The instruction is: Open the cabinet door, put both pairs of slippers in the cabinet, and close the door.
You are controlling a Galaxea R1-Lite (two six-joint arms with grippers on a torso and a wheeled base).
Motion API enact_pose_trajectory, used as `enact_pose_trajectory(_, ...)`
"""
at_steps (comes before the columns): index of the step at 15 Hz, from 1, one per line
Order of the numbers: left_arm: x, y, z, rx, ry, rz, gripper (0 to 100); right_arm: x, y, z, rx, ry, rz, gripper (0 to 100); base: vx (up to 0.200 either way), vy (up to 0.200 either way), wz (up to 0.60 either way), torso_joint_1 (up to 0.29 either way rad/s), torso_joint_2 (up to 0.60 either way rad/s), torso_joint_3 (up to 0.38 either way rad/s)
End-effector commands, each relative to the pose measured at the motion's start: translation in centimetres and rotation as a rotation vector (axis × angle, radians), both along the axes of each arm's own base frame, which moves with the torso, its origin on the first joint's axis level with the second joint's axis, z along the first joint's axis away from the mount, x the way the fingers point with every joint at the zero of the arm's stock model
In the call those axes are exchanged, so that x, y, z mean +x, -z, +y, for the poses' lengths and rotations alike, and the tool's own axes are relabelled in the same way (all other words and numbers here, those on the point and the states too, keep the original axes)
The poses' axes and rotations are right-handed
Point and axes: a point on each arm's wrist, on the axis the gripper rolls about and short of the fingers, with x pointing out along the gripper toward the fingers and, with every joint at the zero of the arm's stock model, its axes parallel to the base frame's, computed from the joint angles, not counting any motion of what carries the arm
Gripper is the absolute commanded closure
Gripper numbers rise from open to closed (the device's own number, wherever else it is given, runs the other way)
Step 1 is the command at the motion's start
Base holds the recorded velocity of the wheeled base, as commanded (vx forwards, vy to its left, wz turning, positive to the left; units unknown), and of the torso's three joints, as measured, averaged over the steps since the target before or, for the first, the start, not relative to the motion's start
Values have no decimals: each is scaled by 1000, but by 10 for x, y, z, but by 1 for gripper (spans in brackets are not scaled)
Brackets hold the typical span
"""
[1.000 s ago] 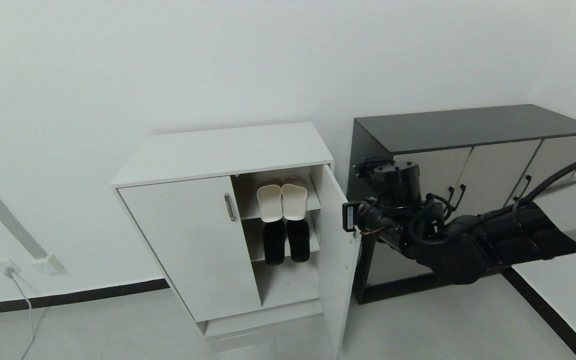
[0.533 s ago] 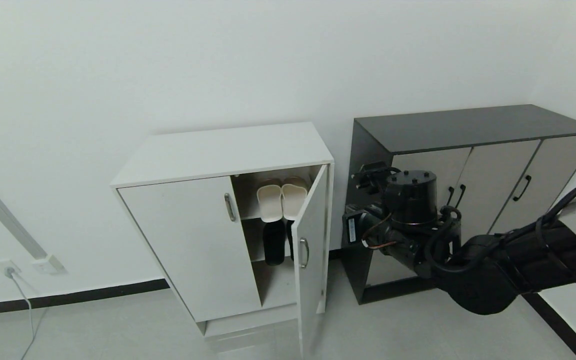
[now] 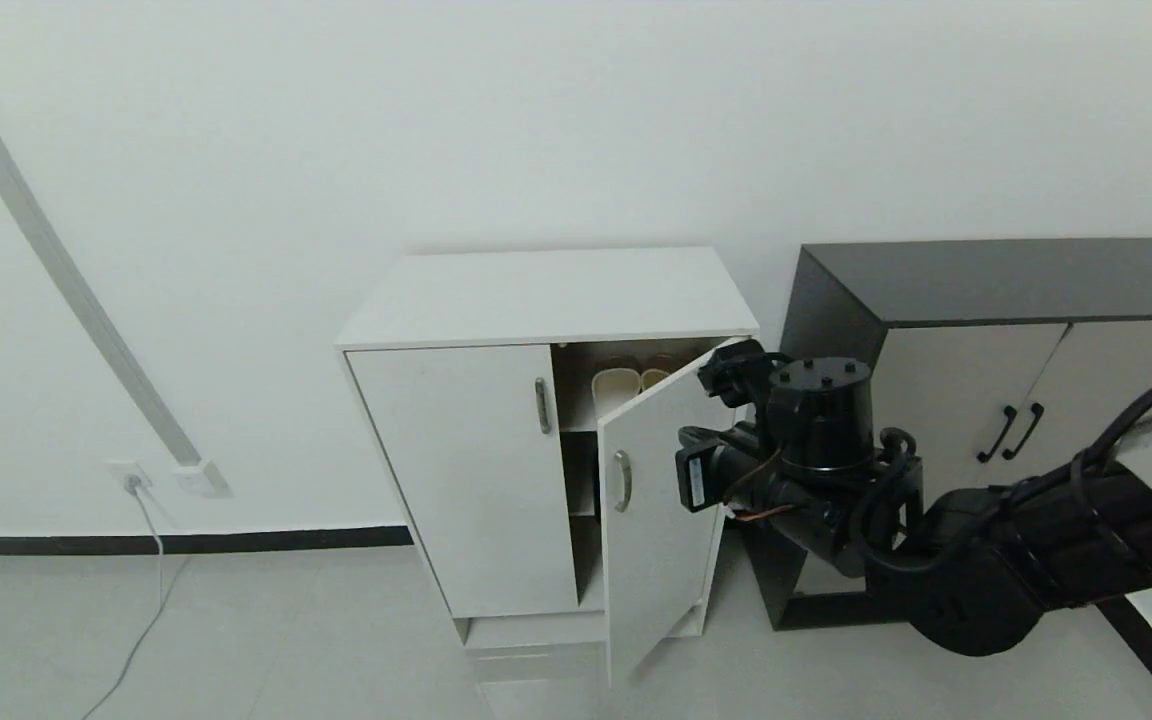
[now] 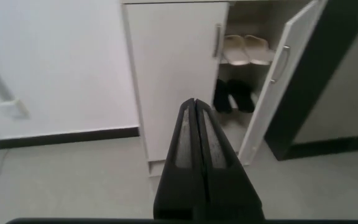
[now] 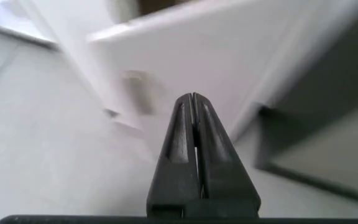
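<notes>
The white cabinet (image 3: 546, 295) has its left door (image 3: 466, 470) shut and its right door (image 3: 656, 500) partly ajar. Beige slippers (image 3: 616, 385) lie on the upper shelf, and black slippers (image 4: 234, 96) lie on the shelf below, mostly hidden behind the door in the head view. My right gripper (image 3: 721, 372) is shut and rests against the outer face of the right door near its top. In the right wrist view, my right gripper (image 5: 194, 106) points at that door's face near the handle (image 5: 138, 84). My left gripper (image 4: 194, 106) is shut, holds nothing, and hangs low in front of the cabinet.
A dark cabinet (image 3: 996, 270) stands right beside the white one, behind my right arm. A wall socket with a cable (image 3: 131, 480) and a slanted conduit (image 3: 56, 260) are on the left wall. Bare floor (image 3: 286, 640) lies before the cabinet.
The right door has swung from wide open to partly ajar, with my right gripper following against its outer face. The head camera has shifted, so the cabinet sits further right in the picture.
</notes>
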Motion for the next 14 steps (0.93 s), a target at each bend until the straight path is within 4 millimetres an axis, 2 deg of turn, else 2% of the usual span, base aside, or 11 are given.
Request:
enact_pose_trajectory(1, 0, 0, 0, 0, 1, 1, 100, -2, 5, -1, -2, -14, 6, 100, 0, 0, 0, 0, 0, 0)
enact_pose_trajectory(6, 0, 0, 0, 0, 0, 1, 100, -10, 16, -9, 45, -119, -12, 100, 0, 0, 0, 0, 0, 0)
enact_pose_trajectory(14, 0, 0, 0, 0, 1, 1, 100, -43, 45, -30, 53, -223, 7, 100, 0, 0, 0, 0, 0, 0)
